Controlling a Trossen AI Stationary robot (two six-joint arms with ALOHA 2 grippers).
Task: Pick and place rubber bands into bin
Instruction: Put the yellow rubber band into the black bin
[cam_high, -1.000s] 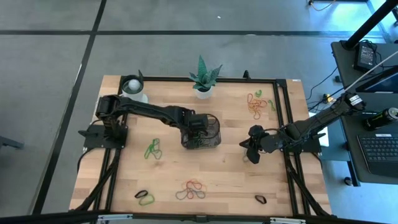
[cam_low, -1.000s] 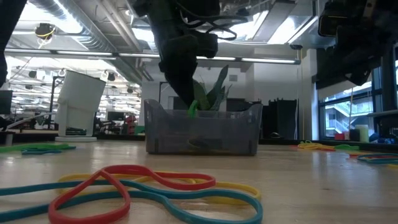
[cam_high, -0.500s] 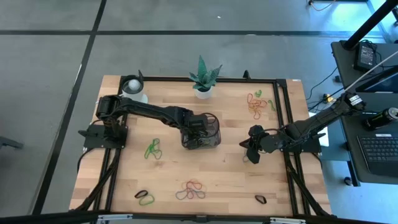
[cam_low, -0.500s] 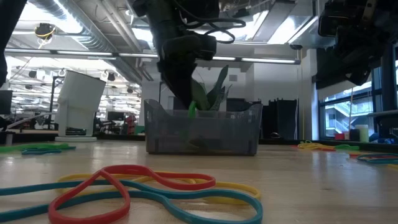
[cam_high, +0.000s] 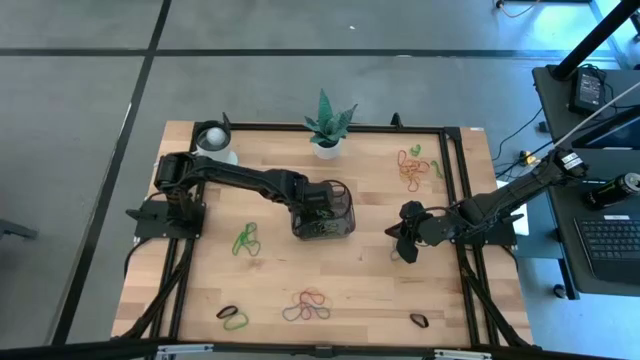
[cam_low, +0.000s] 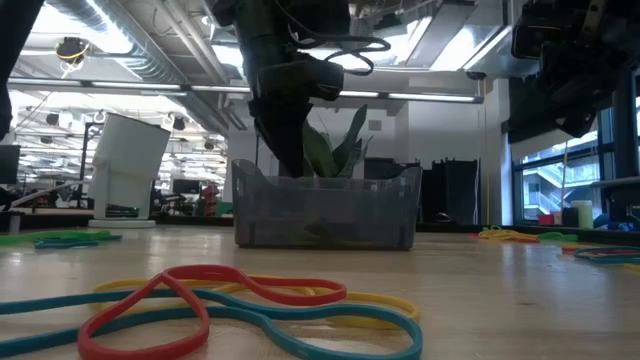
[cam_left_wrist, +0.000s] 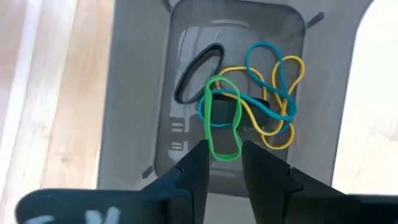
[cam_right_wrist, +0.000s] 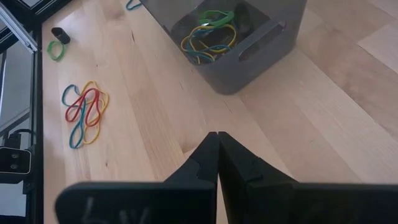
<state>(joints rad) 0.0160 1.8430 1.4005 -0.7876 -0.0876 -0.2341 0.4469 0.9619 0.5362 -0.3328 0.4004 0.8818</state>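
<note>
Bin (cam_high: 325, 213) sits near table centre, just at 6 o'clock of the potted plant (cam_high: 327, 124). Left gripper (cam_left_wrist: 222, 163) hangs straight over bin, fingers (cam_left_wrist: 196, 168) parted a narrow gap, holding nothing; green rubber band (cam_left_wrist: 222, 124) lies loose on the bin floor under them, atop yellow and blue loops and beside a black one (all inside bin). Right gripper (cam_right_wrist: 217, 155) waits at 3 o'clock of bin, well apart from it, fingers pressed together, empty. Loose rubber bands on table: green cluster (cam_high: 246, 240) at 9 o'clock of bin, mixed red/yellow/blue cluster (cam_high: 308, 306) at 6 o'clock, orange-green bunch (cam_high: 412, 166) at 2 o'clock, small black and green ones (cam_high: 233, 318) near 7 o'clock. White cup (cam_high: 214, 140) at 10 o'clock corner.
</note>
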